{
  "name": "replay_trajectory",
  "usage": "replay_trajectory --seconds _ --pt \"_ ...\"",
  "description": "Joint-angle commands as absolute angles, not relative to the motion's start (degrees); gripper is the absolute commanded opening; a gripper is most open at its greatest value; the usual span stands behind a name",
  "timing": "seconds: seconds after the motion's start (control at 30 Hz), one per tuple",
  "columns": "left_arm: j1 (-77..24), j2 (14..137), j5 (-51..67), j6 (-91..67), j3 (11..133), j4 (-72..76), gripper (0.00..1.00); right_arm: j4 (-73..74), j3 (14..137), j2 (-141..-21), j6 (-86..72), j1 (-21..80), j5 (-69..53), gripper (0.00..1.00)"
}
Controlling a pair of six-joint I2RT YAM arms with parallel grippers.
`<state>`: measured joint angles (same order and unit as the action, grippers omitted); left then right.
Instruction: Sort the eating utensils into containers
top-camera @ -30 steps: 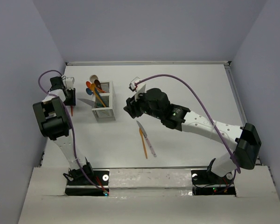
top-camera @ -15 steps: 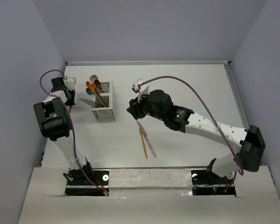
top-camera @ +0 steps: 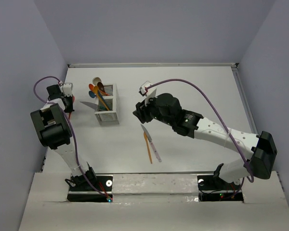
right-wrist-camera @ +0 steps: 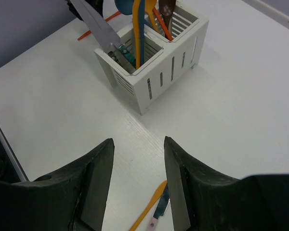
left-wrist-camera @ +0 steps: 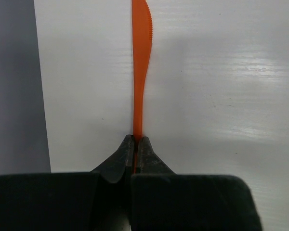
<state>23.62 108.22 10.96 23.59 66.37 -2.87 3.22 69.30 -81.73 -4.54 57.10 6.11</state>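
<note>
My left gripper [left-wrist-camera: 135, 142] is shut on the handle of an orange knife [left-wrist-camera: 140, 72], whose blade points away over the table beside the left wall. In the top view it [top-camera: 67, 102] is left of the white slatted caddy [top-camera: 107, 115]. The caddy [right-wrist-camera: 154, 77] holds blue, orange and brown spoons and a silver-bladed knife [right-wrist-camera: 94, 21]. My right gripper [right-wrist-camera: 137, 149] is open and empty, right of the caddy [top-camera: 138, 113]. Below it lie an orange utensil [top-camera: 148, 149] and a pink-handled knife [top-camera: 153, 146], side by side.
The left wall runs close beside my left gripper [left-wrist-camera: 14, 82]. A white raised rim [top-camera: 154, 64] borders the far edge of the table. The right arm's purple cable [top-camera: 192, 86] arcs over the middle of the table.
My left gripper has moved a little left and away from the caddy with the orange knife in it. My right gripper has shifted slightly right, still open.
</note>
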Motion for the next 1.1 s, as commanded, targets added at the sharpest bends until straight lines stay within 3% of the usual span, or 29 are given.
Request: replay_trajectory --seconds 0.0,1.07 --pt "24.96 104.86 13.36 22.33 66.0 -3.52 0.0 1.85 69.52 -80.07 -3.52 57.74 7.12 0.52" --pt "28.21 95.63 18.81 20.83 68.99 -6.15 0.0 1.93 70.05 -81.47 -4.04 57.74 6.59 0.51"
